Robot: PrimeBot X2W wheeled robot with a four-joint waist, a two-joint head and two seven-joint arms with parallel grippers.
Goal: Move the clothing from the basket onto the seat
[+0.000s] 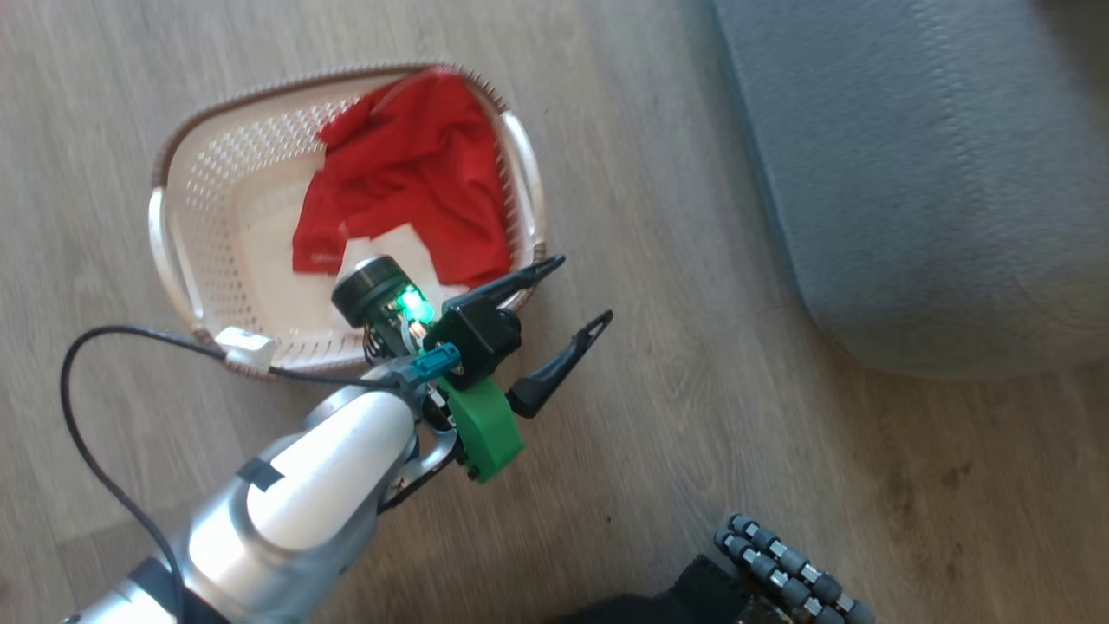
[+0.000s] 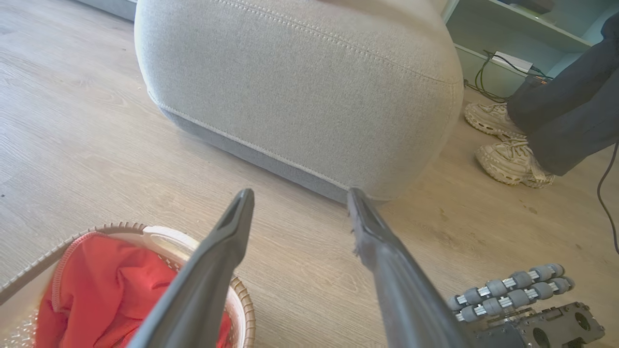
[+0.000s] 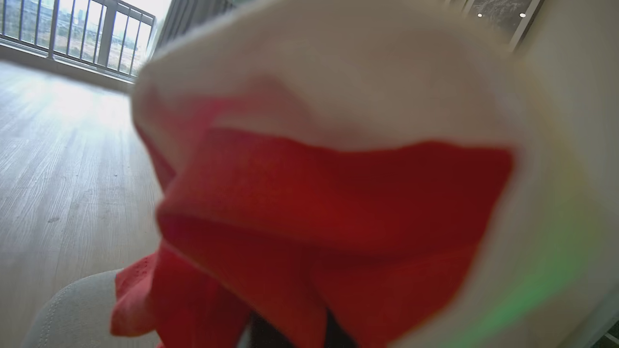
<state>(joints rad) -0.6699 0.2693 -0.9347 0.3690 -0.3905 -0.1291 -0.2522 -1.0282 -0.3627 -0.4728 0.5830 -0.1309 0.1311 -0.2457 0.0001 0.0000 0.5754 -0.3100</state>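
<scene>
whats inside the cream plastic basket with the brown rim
A crumpled red fabric garment with a white panel lies in the cream perforated basket. Anything beneath the cloth is covered.

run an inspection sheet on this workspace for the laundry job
surface: wood floor, no spills seen
job's things: basket on the floor, red clothing heaped inside; grey seat to its right, apart; a red and white garment hangs close before the right wrist camera, seat's corner below
clutter: nothing seen
grippers: left gripper open and empty by the basket's near corner; right gripper shut on the red and white garment, which hides most of it
cables: black cable loops off the left forearm; more by a shelf
surroundings: a person's legs and pale shoes beside the seat; window railing
</scene>
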